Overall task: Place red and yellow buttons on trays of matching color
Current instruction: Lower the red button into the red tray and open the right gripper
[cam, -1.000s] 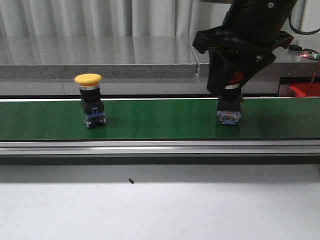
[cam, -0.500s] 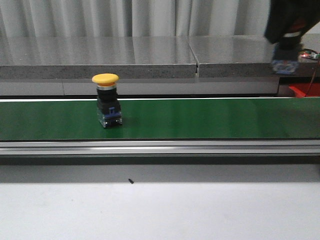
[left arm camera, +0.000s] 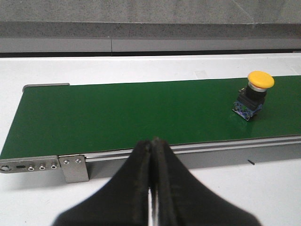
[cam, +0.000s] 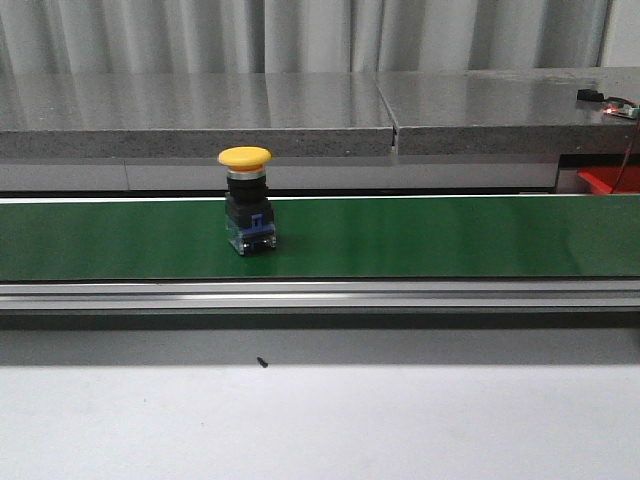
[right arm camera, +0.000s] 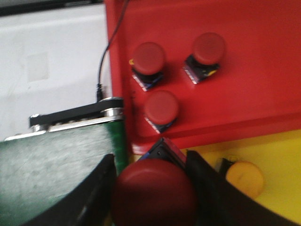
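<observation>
One yellow button (cam: 246,199) upright on the green belt (cam: 450,235), left of centre in the front view, untouched. Left gripper (left arm camera: 151,155) pressed together on nothing, poised short of the belt's near rail. Right gripper (right arm camera: 153,188) clamped on a red button (right arm camera: 154,193) over the belt's end. Beyond, three red buttons on the red tray (right arm camera: 263,66); a yellow one on the yellow tray (right arm camera: 277,160).

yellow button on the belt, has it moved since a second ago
Yes. In the front view the yellow button has travelled rightward along the green belt, closing in on the seam in the grey ledge behind it, and stands upright.
</observation>
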`<state>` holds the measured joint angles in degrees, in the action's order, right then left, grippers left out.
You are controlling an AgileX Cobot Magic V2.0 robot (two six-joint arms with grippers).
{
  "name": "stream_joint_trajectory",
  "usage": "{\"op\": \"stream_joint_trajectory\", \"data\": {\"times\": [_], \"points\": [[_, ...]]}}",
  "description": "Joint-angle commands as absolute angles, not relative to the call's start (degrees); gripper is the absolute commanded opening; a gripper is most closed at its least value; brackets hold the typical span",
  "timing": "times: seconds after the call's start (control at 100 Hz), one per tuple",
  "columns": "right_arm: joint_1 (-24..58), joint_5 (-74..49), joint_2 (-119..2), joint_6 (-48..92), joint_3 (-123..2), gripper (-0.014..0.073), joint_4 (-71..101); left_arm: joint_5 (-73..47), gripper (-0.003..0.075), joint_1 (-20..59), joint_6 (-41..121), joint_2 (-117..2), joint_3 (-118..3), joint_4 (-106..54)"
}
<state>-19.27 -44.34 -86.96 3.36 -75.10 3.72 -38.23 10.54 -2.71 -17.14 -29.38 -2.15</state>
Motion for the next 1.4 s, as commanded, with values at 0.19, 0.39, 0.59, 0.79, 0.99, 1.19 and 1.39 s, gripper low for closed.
{"op": "stream_joint_trajectory", "data": {"times": [0.19,0.39,0.59,0.79,0.99,1.19,1.39], "points": [[-24.21,-37.04,-89.71,-1.29,-77.11,0.0150,3.87,-34.24,-0.0019,10.99,-3.33,-17.71,-30.83,-2.44],[-24.21,-31.60,-92.89,-1.39,-77.11,0.0150,4.15,-34.24,-0.0019,10.99,-3.33,-17.71,-30.83,-2.44],[-24.21,-30.42,-97.40,-1.39,-79.30,0.0150,4.15,-34.24,-0.0019,10.99,-3.33,-17.71,-30.83,-2.44],[-24.35,-31.44,-100.92,-1.39,-83.09,0.0150,4.15,-34.24,-0.0019,10.99,-3.33,-17.71,-30.83,-2.44],[-25.57,-31.79,-103.90,-1.39,-83.72,0.0150,4.41,-34.24,-0.0019,10.99,-3.33,-17.71,-30.83,-2.44],[-26.12,-30.12,-105.89,-1.39,-83.72,0.0150,4.48,-34.24,-0.0019,10.99,-3.33,-17.71,-30.83,-2.44],[-26.12,-28.05,-107.21,-1.39,-83.76,0.0150,5.13,-34.24,-0.0019,10.99,-3.33,-17.71,-30.83,-2.44]]}}
